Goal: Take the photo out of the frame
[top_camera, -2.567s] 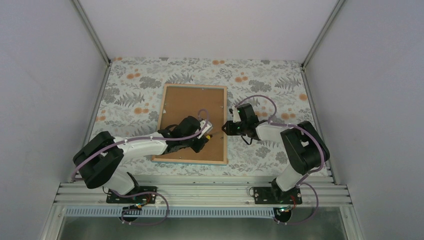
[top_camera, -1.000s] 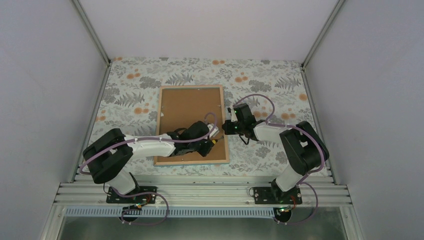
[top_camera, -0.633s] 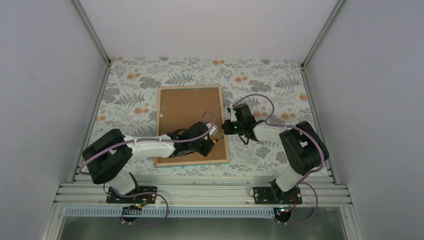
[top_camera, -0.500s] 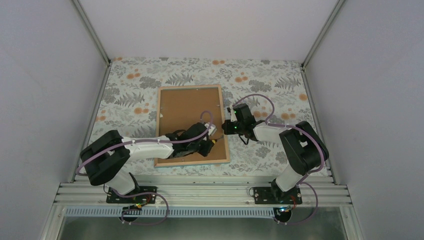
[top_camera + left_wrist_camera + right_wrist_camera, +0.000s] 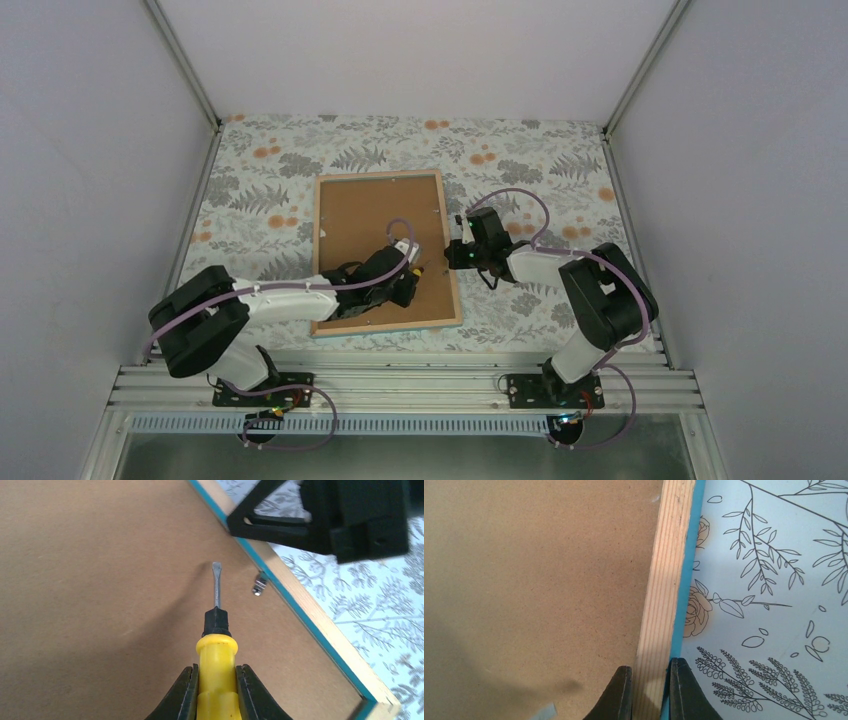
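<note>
The frame (image 5: 380,176) lies face down on the table, its light wood rim and turquoise edge (image 5: 685,595) showing. The brown backing board (image 5: 370,220) fills it and hides the photo. My left gripper (image 5: 405,281) is shut on a yellow-handled screwdriver (image 5: 216,650). The screwdriver's flat tip hovers over the backing board (image 5: 100,580), just left of a small metal tab (image 5: 258,585) at the right rim. My right gripper (image 5: 452,256) is shut on the frame's right rim (image 5: 669,570), one finger on the board side and one on the outer edge.
A floral-patterned cloth (image 5: 560,180) covers the table around the frame. White walls enclose the table on three sides. The two grippers are close together at the frame's right rim. The right gripper's black body (image 5: 325,515) shows in the left wrist view.
The frame has turned slightly on the table. My left gripper has drawn the screwdriver back a little from the right rim. My right gripper has stayed at the rim.
</note>
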